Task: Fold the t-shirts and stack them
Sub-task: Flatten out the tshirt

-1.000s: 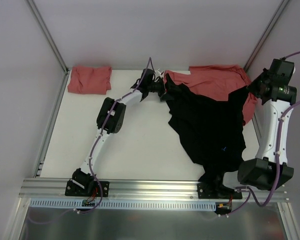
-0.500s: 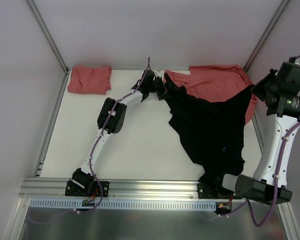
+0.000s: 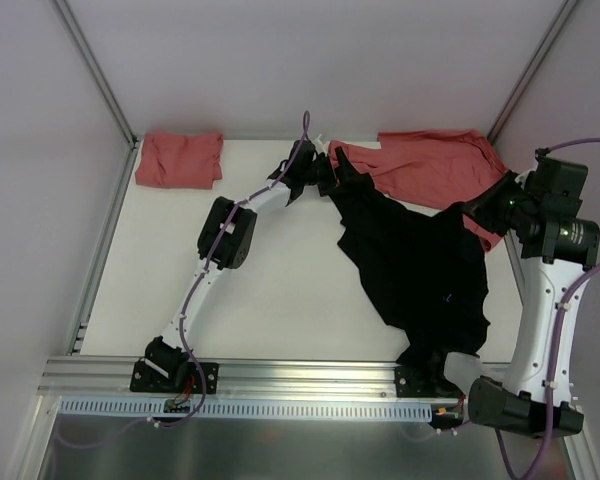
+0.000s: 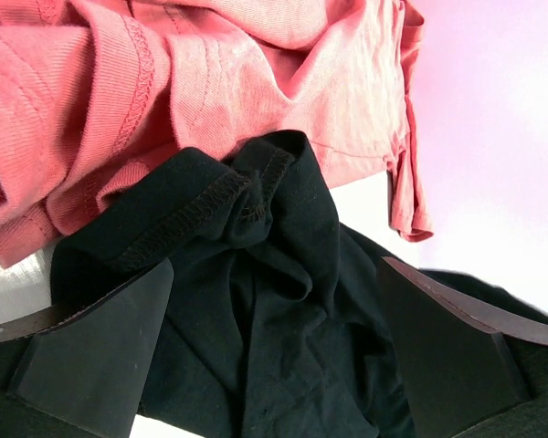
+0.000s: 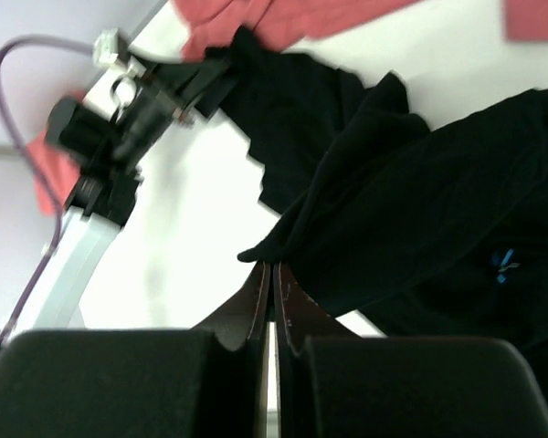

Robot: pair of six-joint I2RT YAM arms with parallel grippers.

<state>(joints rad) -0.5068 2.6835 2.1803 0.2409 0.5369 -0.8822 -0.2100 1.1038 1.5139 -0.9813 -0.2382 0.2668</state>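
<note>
The black t-shirt [image 3: 410,260] lies crumpled across the right half of the table, its small blue mark [image 3: 448,296] near the front. My left gripper [image 3: 326,174] stands open at the shirt's far-left corner. In the left wrist view, bunched black cloth [image 4: 256,301] fills the space between the spread fingers [image 4: 100,347] of that gripper [image 4: 274,356]. My right gripper [image 3: 472,213] is shut on the black shirt's right edge, pinched at the tips [image 5: 269,272]. An unfolded salmon t-shirt [image 3: 420,165] lies behind, partly under the black one. A folded salmon t-shirt [image 3: 180,158] sits at the back left.
The white table [image 3: 270,290] is bare at left and centre. Metal frame posts [image 3: 95,70] rise at both back corners, and a rail [image 3: 280,375] runs along the near edge. The black shirt's front hem drapes over the right arm's base [image 3: 430,375].
My right gripper swung out to the right, then came back left, dragging the black shirt's right edge off the salmon shirt. The left gripper barely moved.
</note>
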